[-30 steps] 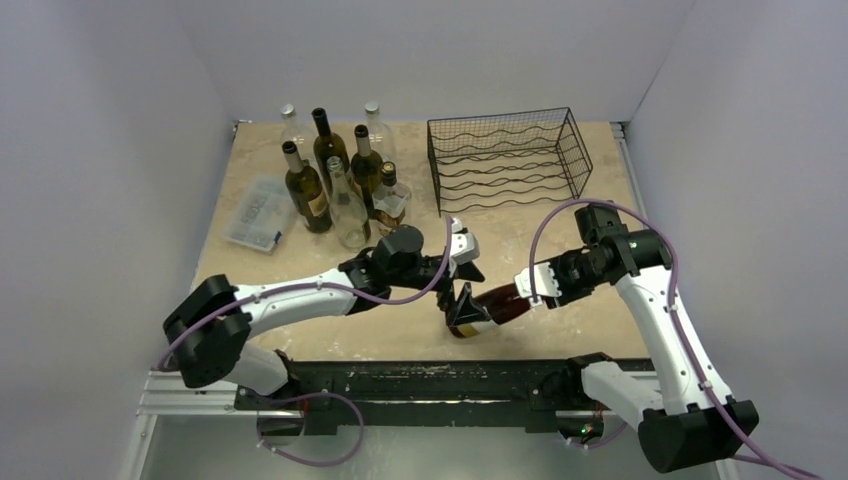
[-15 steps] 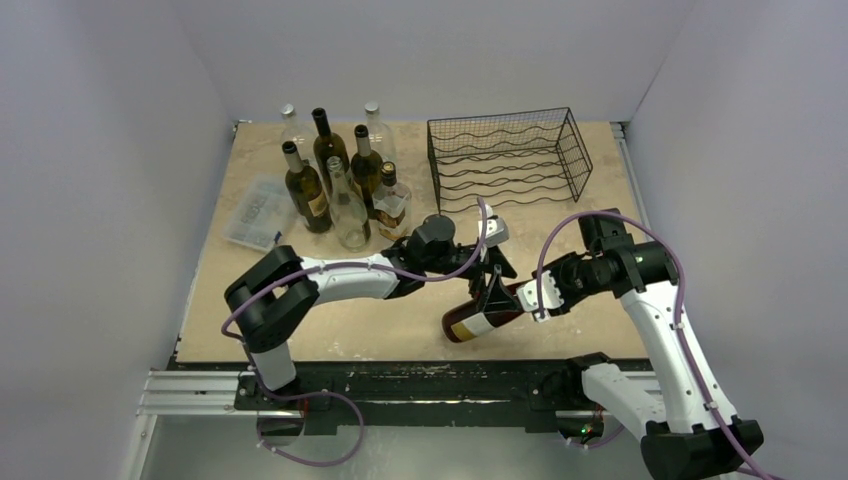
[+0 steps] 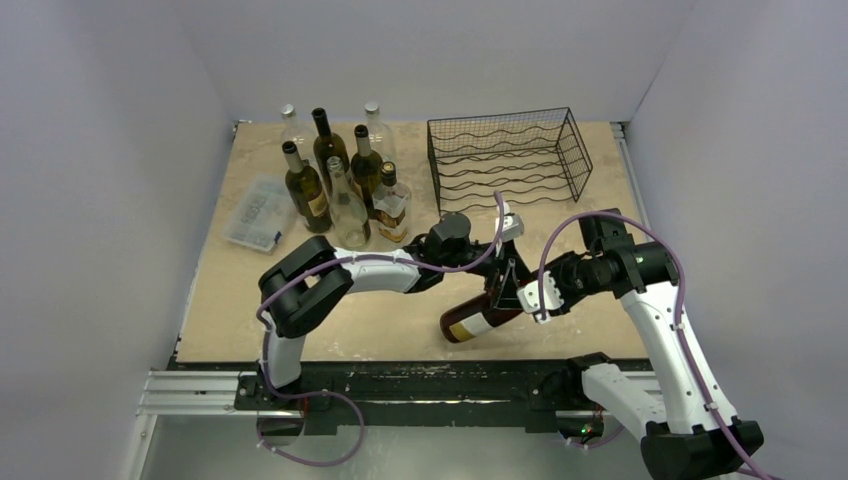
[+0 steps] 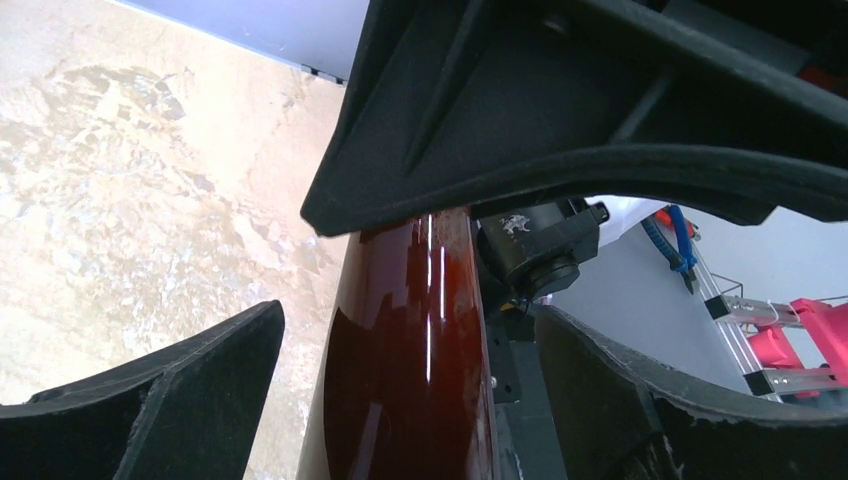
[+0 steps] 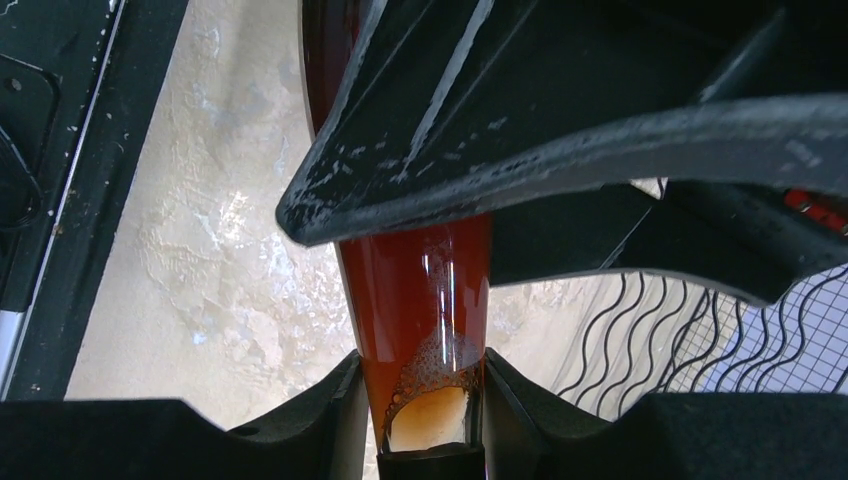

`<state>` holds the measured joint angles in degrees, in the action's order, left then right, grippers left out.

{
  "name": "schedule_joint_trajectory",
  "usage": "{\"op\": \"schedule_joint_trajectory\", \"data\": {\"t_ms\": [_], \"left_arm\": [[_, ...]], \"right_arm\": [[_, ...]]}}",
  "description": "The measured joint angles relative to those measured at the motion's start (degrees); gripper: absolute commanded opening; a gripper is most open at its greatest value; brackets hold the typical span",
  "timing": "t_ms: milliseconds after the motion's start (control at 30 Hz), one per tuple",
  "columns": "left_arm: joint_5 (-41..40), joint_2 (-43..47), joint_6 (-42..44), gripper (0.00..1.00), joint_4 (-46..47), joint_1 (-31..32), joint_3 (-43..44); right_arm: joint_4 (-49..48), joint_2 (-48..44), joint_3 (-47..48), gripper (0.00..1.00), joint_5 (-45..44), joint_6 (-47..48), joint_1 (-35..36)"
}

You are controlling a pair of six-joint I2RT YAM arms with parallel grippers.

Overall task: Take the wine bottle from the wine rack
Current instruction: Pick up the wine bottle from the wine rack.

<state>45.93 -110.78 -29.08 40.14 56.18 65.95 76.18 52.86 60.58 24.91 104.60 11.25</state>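
The right jaws are pinching in close on the neck of the wine bottle [image 3: 474, 318], and in the right wrist view both of them are pressing against the reddish-brown glass, with bubbles showing inside the neck. The left jaws are standing spread wide on either side of the bottle's upper body; in the left wrist view a gap is showing between the glass and each jaw, so they are gripping nothing. The bottle is lying tilted between the two arms, its neck pointing up toward the right arm [image 3: 652, 300] and its cream-labelled base pointing down toward the near edge of the worktop [image 3: 590, 330]; whether the base is touching the surface I cannot tell. The left arm [image 3: 370, 270] is reaching across from the left. The wine rack [image 3: 505, 160] is sitting at the back right, well apart from the bottle. At the back left, a cluster of bottles [image 3: 340, 190] is standing upright, with a clear compartment box [image 3: 258, 212] lying just beside it.
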Motion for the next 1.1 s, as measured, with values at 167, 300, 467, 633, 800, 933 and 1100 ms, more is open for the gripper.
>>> {"op": "schedule_joint_trajectory", "data": {"t_ms": [167,300,467,633,800,933,1100], "left_arm": [[1.86,-2.93,-2.80,0.94,2.32,0.61,2.12],[2.97,-4.33,-4.44,0.86,3.32,0.96,3.02],[4.52,-5.55,-6.51,0.66,4.76,1.01,3.74],[5.75,-6.58,-7.54,0.13,5.05,0.72,4.68],[6.16,-7.04,-7.63,0.00,3.96,0.79,5.40],[6.12,-7.06,-6.97,0.00,2.89,0.81,5.42],[5.73,-7.06,-5.55,0.00,1.36,0.79,5.42]], "right_arm": [[-0.20,0.00,0.00,0.00,0.63,0.02,0.00],[-0.42,0.00,0.00,0.00,0.61,0.02,0.00],[-0.35,0.00,-0.17,0.00,0.26,0.02,0.00],[0.22,-0.11,-0.33,0.00,0.55,0.39,0.07],[0.07,-0.28,-0.90,0.00,0.59,0.44,0.04],[-0.68,-0.76,-1.95,0.18,0.76,0.44,0.04],[-1.60,-1.14,-3.04,0.37,0.98,0.42,0.04]]}}
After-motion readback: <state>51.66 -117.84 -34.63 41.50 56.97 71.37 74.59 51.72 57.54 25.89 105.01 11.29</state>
